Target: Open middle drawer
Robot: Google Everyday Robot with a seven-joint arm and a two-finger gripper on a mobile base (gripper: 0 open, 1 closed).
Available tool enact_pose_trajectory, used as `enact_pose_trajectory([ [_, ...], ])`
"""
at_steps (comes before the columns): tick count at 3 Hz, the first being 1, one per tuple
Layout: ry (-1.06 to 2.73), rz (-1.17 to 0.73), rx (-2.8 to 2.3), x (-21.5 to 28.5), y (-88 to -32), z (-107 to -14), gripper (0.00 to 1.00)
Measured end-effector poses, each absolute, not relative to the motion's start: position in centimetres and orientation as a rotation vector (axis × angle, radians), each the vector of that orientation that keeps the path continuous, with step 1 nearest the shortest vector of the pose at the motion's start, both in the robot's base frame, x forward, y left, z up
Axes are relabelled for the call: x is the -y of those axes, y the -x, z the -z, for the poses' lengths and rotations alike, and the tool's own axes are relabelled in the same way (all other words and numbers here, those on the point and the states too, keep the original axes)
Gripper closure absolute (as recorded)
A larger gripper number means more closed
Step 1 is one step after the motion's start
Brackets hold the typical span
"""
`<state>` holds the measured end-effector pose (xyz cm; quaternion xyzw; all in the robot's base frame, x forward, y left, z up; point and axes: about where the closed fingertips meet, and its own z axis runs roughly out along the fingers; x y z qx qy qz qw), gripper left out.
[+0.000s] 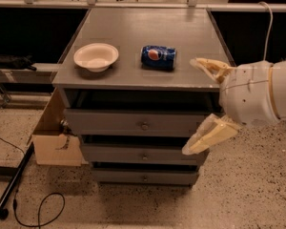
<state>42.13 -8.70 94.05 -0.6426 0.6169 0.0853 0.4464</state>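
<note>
The middle drawer (133, 154) is the second of three grey fronts in the cabinet, with a small round metal knob (144, 156) at its centre. It stands flush between the top drawer (128, 124) and the bottom drawer (143, 177). My gripper (193, 106) is at the cabinet's right front corner, to the right of the drawers. It is open: one tan finger (207, 67) points left over the top's right edge and the other finger (207, 136) hangs in front of the middle drawer's right end. It holds nothing.
A white bowl (96, 57) and a blue can (158, 57) lying on its side sit on the cabinet top (133, 30). A cardboard box (52, 135) stands against the cabinet's left side. A black pole and cable (24, 194) lie on the speckled floor.
</note>
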Motion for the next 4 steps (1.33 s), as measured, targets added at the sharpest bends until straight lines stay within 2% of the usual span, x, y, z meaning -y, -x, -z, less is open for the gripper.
enact_pose_trajectory([
  [1, 1.63, -0.203, -1.564, 7.9, -42.5, -92.2, 0.0],
  [4, 1.732, -0.198, -1.947, 11.6, -44.0, -77.4, 0.0],
])
